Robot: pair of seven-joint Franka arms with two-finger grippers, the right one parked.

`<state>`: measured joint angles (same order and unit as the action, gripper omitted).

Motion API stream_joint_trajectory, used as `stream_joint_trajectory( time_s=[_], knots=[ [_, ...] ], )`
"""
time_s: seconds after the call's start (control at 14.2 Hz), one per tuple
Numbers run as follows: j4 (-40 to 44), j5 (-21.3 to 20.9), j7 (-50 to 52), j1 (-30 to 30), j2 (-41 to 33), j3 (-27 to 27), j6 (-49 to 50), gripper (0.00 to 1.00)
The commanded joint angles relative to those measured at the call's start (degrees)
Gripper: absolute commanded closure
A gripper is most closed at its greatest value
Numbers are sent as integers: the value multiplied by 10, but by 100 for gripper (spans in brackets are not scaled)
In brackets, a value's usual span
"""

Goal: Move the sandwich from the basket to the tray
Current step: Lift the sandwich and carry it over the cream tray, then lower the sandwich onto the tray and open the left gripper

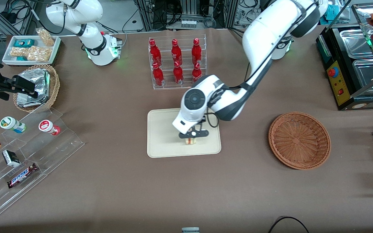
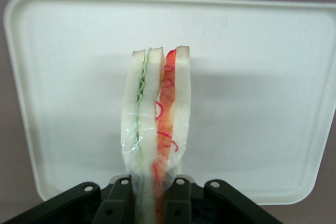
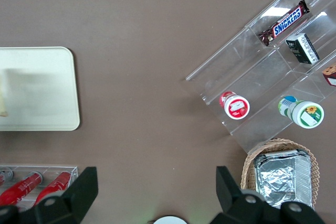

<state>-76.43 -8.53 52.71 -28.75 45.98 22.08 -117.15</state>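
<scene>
While the left arm bends down over the tray (image 1: pixel 160 142), its gripper (image 1: pixel 191 139) fingers pinch the sandwich (image 2: pixel 156 129) upright above the tray's middle, bare tray all round; the basket (image 1: pixel 299 139) sits well apart on the table (image 1: pixel 115 187).

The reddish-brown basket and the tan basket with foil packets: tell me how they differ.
The reddish-brown basket is wide, shallow and holds nothing; the tan basket is smaller, deeper and packed with foil packets. The reddish-brown one lies toward the working arm's end of the table, the tan one toward the parked arm's. Both are round wicker. The claw is at neither: it holds the sandwich over the tray.
</scene>
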Motion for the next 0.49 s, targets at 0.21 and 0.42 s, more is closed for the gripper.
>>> stream_joint_trajectory(
  time_s=[0.21,0.42],
  knots=[
    [54,-15,10,-37,57,-5,0,98],
    [54,-39,23,-40,63,-5,-6,86]
  ],
)
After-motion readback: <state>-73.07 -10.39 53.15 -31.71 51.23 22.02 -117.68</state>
